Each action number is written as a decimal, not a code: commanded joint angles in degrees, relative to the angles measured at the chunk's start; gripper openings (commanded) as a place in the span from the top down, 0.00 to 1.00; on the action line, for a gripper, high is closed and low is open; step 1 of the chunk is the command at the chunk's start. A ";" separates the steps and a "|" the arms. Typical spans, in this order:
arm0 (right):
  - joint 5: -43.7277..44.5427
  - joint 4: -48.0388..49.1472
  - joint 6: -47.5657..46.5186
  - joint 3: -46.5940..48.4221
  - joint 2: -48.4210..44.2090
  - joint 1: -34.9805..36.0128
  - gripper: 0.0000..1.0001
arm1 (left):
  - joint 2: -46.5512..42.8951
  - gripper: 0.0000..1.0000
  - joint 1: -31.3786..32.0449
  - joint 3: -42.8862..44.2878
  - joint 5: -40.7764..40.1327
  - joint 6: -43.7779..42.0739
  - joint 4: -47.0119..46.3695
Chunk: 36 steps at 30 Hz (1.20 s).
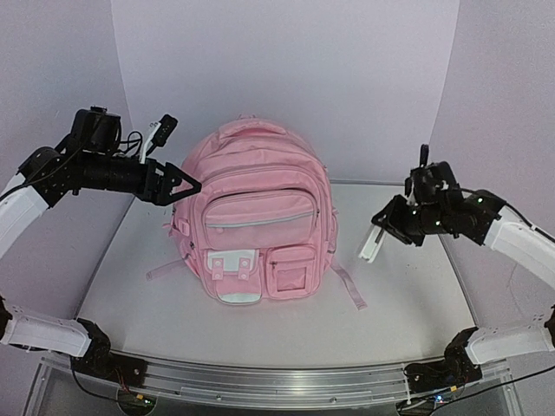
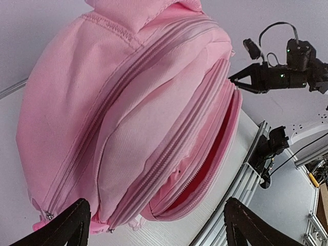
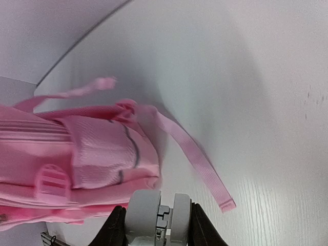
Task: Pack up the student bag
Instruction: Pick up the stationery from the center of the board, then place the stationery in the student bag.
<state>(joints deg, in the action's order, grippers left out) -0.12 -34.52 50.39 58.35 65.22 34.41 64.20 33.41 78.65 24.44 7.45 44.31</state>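
The bag (image 1: 256, 221) stands mid-frame on the surface (image 1: 408, 299). The left tool (image 1: 184, 187), upper left, gapes wide. The right tool (image 1: 380, 228) pinches a white object (image 1: 372, 246). Pushing it at a shut zip could topple the bag.

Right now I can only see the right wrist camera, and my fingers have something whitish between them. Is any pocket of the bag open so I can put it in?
Observer: Yes. The left wrist camera shows one zipped compartment of the bag gaping, darker pink inside.
Operator: Where is my other gripper?
Observer: The left gripper is open and empty, close to the bag's upper part on the left arm's side.
Operator: Am I touching the bag?
Observer: No. From above, the right gripper is off to the bag's other side with bare table between. The white thing pokes out of it. I cannot tell what it is.
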 commanded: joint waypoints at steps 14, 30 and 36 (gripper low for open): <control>10.24 17.10 -28.29 29.63 8.64 13.97 1.00 | 3.57 0.34 4.42 2.97 5.68 -5.42 -3.11; 23.36 28.27 -35.57 37.87 20.44 30.28 1.00 | 2.31 0.39 9.75 1.05 -3.23 -6.63 -3.44; 33.08 30.09 -38.26 34.80 23.33 35.39 1.00 | 1.57 0.39 9.73 0.31 -4.00 -6.74 -2.11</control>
<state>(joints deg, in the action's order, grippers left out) 23.95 -9.61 15.27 93.63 86.82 66.84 67.19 42.83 79.62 21.51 1.41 42.02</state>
